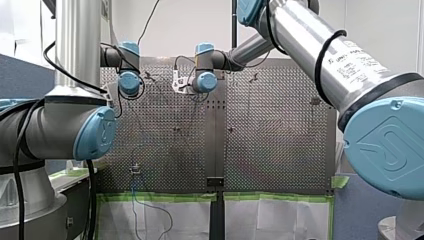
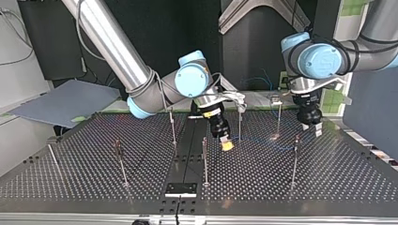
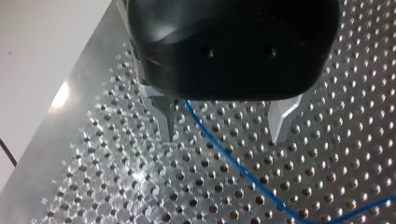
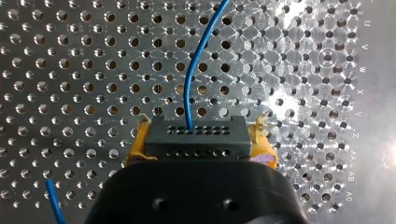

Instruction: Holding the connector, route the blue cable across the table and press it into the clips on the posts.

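Note:
My right gripper is shut with its yellow pads on the black connector. The blue cable leaves the connector's face and runs ahead over the perforated table. In the top view this gripper hangs low near the table's middle, beside a post. My left gripper is open, its metal fingers well above the table. The blue cable lies on the plate below them, untouched. This gripper sits at the top view's right.
Several thin posts stand on the perforated table, among them ones at mid-front, front right, back right and left. A black plate sits at the near edge. Slack cable hangs off the table.

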Action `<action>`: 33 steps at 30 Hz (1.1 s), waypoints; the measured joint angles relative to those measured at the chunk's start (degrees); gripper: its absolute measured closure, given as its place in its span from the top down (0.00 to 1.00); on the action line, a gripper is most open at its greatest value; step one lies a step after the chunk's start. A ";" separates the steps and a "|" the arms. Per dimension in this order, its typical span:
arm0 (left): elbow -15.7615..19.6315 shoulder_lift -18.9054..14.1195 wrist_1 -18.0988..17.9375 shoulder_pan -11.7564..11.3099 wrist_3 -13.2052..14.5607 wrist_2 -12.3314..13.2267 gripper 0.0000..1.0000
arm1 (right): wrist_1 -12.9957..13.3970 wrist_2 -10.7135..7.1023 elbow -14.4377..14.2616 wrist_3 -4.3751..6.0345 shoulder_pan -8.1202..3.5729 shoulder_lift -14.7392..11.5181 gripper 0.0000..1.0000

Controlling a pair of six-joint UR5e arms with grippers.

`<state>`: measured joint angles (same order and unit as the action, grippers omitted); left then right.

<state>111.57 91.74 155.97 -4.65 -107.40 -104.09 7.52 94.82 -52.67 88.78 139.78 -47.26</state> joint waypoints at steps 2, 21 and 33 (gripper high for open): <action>0.47 -1.15 1.16 0.27 -0.07 0.20 1.00 | -0.02 -0.01 0.00 0.03 0.00 0.00 0.00; 2.79 -9.72 6.66 3.86 5.95 0.70 1.00 | -0.57 -0.06 0.04 0.19 -0.06 0.07 0.00; 1.85 -13.50 6.51 6.96 11.41 2.16 1.00 | -0.86 -0.17 0.03 0.21 -0.03 0.01 0.00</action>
<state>113.41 78.24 162.48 2.31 -95.99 -101.93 6.65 94.65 -52.64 88.98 139.75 -47.25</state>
